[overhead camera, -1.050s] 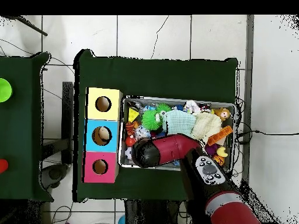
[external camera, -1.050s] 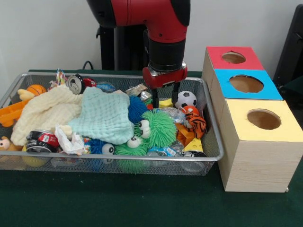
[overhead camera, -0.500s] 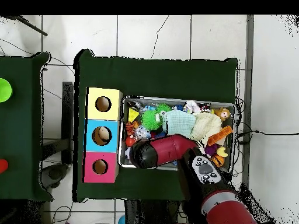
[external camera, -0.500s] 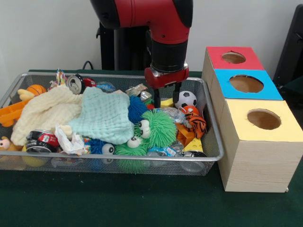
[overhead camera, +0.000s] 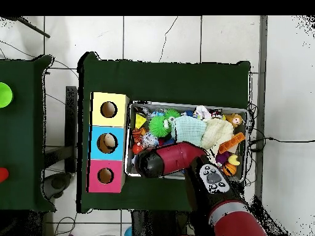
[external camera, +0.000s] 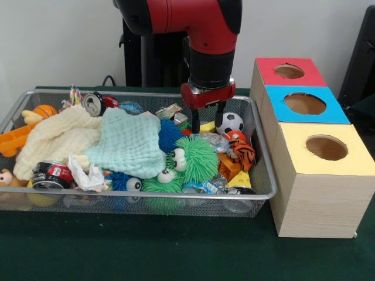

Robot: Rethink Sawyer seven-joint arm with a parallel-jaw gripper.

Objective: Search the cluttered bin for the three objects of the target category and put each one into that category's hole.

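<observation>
1. The gripper [external camera: 207,122] hangs from the red and black arm [external camera: 199,29] over the far right part of the wire bin [external camera: 258,140]; its 2 dark fingers [external camera: 195,121] point straight down, parted with a clear gap, and hold nothing.
2. The fingertips stand just above the clutter, beside the soccer ball [external camera: 230,123], which lies near the bin's far right corner.
3. A yellow block [external camera: 206,126] shows between the fingers, low in the bin.
4. A tiger toy [external camera: 241,150] lies along the bin's right edge, in front of the soccer ball.
5. A green fuzzy toy with googly eyes [external camera: 191,158] sits at the middle of the bin, touching a mint cloth [external camera: 129,143] that overlaps a cream cloth [external camera: 55,139] toward the left edge.
6. A can [external camera: 94,103] lies at the far edge; a small basketball [external camera: 44,110] sits near the far left corner.
7. 3 boxes stand in a row just beside the bin's right edge: a red box [external camera: 288,72] at the far end, a blue box [external camera: 304,104] in the middle, a yellow box [external camera: 326,150] nearest; each has 1 round hole on top.
8. In the overhead view the arm covers the gripper, and something pale [overhead camera: 109,142] lies inside the blue box's hole.
</observation>
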